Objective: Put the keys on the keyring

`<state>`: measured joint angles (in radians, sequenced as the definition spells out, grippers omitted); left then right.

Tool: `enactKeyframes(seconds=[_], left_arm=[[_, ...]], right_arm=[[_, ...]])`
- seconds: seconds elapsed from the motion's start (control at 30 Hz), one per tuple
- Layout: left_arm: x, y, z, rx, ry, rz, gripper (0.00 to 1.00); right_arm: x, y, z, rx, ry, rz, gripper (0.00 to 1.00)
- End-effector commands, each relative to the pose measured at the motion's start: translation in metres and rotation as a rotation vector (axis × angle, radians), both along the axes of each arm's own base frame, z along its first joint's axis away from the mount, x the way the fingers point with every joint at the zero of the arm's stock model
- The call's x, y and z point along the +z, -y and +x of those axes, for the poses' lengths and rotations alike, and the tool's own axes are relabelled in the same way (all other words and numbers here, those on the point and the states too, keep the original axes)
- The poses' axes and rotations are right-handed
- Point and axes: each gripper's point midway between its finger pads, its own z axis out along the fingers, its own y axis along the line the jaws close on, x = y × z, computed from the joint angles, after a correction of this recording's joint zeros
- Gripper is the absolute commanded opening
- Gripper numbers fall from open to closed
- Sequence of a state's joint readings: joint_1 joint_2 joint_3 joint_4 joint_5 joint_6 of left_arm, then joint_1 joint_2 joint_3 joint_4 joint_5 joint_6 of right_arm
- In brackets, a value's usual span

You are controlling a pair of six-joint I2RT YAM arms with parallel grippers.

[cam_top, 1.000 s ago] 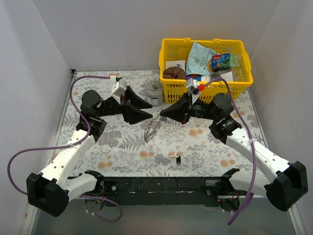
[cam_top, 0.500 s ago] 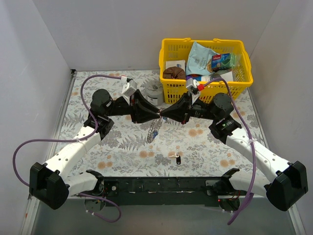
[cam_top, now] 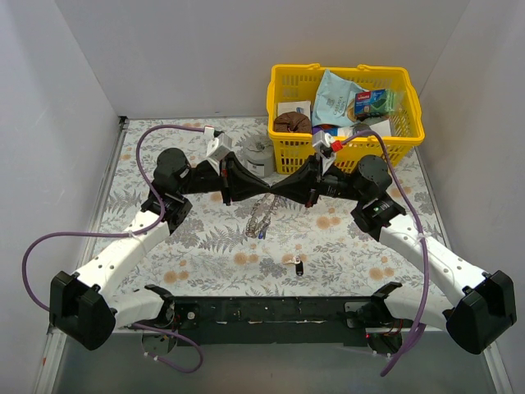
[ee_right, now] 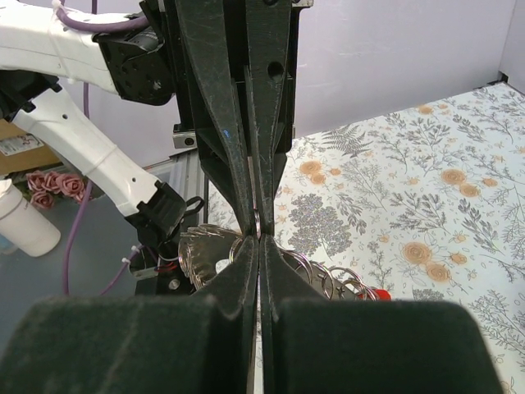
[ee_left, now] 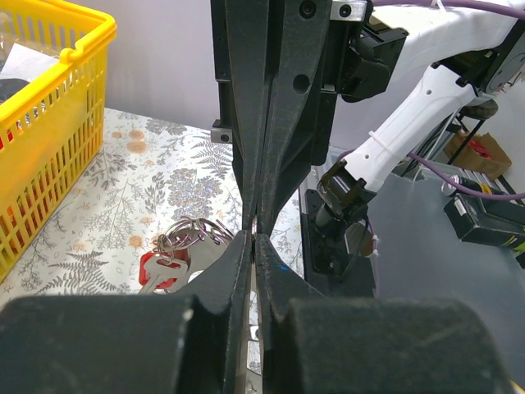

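Silvery keyring point(cam_top: 261, 217) hangs as a limp bunch just under the spot where the two grippers meet tip to tip, above the middle of the table point(cam_top: 189, 246). Whether its lowest keys touch the cloth I cannot tell. The right gripper point(cam_top: 276, 191) is pressed together on a thin loop of the ring, which shows at its tips in the right wrist view. The left gripper point(cam_top: 262, 191) is also together, nose to nose with the other, but the pictures do not show whether it pinches wire or only butts against it. One key point(cam_top: 299, 264) lies alone on the table, well apart from the bunch, toward the near edge.

The step in hand seems to be fixing the ring between both claws. To do it well, I would treat the right claw as the anchor and seat the left one on the wire just beside it, not on a dangling key. Pulling the claws apart risks the thin wire slipping out, and the hanging bunch will likely swing with any quick move. One arm must later fetch the lone key, so a single claw should end up bearing the ring with its split end turned outward
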<state>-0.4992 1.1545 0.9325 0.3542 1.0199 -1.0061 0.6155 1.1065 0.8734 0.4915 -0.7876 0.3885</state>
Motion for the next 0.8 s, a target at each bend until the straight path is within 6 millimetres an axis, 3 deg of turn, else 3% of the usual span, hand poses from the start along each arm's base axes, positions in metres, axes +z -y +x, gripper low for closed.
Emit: enactKeyframes(seconds=[0.0, 0.17, 0.2, 0.27, 0.3, 0.37, 0.4, 0.57, 0.77], left_arm=[[0.018, -0.002, 0.003, 0.047, 0.046, -0.016, 0.0], [0.027, -0.002, 0.01, 0.068, 0.091, 0.02, 0.0], [0.021, -0.002, 0.011, 0.066, 0.067, 0.052, 0.0], [0.03, -0.002, 0.014, 0.068, 0.117, 0.067, 0.0], [0.021, -0.002, 0.015, 0.065, 0.082, 0.103, 0.0], [0.031, -0.002, 0.017, 0.06, 0.13, 0.116, 0.0], [0.026, -0.003, 0.015, 0.048, 0.1, 0.149, 0.0], [0.017, -0.002, 0.025, 0.04, 0.123, 0.258, 0.0], [0.011, -0.006, 0.029, 0.052, 0.143, 0.377, 0.0]], right_arm=[[0.028, 0.003, -0.007, 0.004, 0.096, 0.061, 0.01], [0.026, 0.003, -0.006, 0.002, 0.098, 0.045, 0.01], [0.026, 0.003, -0.006, 0.001, 0.106, 0.04, 0.01], [0.024, 0.003, -0.005, 0.002, 0.103, 0.02, 0.07], [0.027, 0.003, -0.005, 0.005, 0.118, 0.014, 0.09], [0.024, 0.003, -0.002, -0.011, 0.131, -0.019, 0.23], [0.03, 0.004, -0.001, -0.021, 0.148, -0.021, 0.36], [0.028, 0.01, 0.009, -0.091, 0.185, -0.072, 0.71], [0.033, 0.012, 0.014, -0.114, 0.204, -0.099, 0.77]])
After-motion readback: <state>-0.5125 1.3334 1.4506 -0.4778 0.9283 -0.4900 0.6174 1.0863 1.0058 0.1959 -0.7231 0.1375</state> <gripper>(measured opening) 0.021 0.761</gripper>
